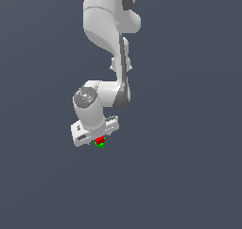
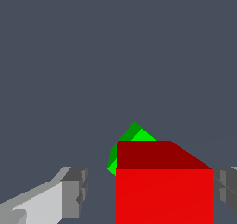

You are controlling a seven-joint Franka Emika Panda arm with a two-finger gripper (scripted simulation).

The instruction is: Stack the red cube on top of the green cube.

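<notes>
The red cube [image 1: 99, 140] shows just below the white gripper [image 1: 96, 136], directly over the green cube [image 1: 99, 145], of which only a sliver shows. In the wrist view the red cube [image 2: 164, 190] sits between the fingers, and the green cube [image 2: 133, 136] peeks out from behind and under it. One grey fingertip [image 2: 76, 190] stands clearly apart from the red cube, with floor showing in the gap. The other fingertip [image 2: 225, 186] sits right at the cube's opposite side. The gripper [image 2: 150, 187] is open around the red cube.
A plain dark grey-blue floor [image 1: 189, 176] surrounds the cubes. The white arm [image 1: 106, 29] rises above the gripper toward the exterior view's top.
</notes>
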